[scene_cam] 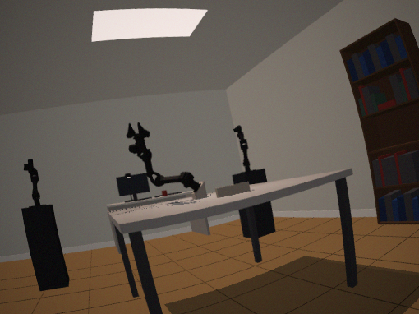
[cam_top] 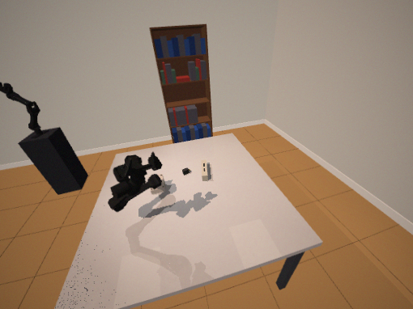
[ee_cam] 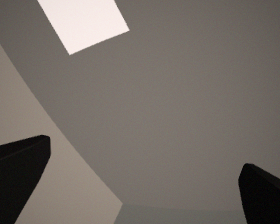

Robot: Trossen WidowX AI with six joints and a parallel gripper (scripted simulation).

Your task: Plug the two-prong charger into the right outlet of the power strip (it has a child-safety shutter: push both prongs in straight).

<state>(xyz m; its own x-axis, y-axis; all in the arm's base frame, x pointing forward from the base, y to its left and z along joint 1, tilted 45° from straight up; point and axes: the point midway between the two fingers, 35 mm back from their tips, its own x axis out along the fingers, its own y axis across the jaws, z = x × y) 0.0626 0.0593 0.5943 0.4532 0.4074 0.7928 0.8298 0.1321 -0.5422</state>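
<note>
Your gripper [cam_top: 137, 166] [scene_cam: 134, 125] [ee_cam: 146, 162] is wide open, with nothing at all between its two black fingers. It is high up over the table and points at the ceiling, so the wrist view shows you the bright square light [scene_cam: 148, 25] [ee_cam: 87, 22] up there and bits of the walls. Your black arm [cam_top: 135, 188] [scene_cam: 170, 179] bends low near the table, then goes up to the gripper. Down by the foot of the arm you can see a pale block [scene_cam: 200, 191].

Your charger [cam_top: 186, 171] is the little black thing on the table [cam_top: 202, 230] [scene_cam: 287, 187]. It lies between the arm and the power strip, apart from both, and it is not plugged in. It is too small for you to tell which way its prongs point. The power strip [cam_top: 205, 173] [scene_cam: 232, 189] is the long, pale block near it, and from the top you can see dark marks on it.

Farther out, you have a dark screen [scene_cam: 132, 185] with a small red thing [scene_cam: 164, 193] to one side of it. Two more black arms stand on tall dark boxes. A brown bookshelf [cam_top: 178, 27] [scene_cam: 408, 36] holds blue, gray, red and green books
</note>
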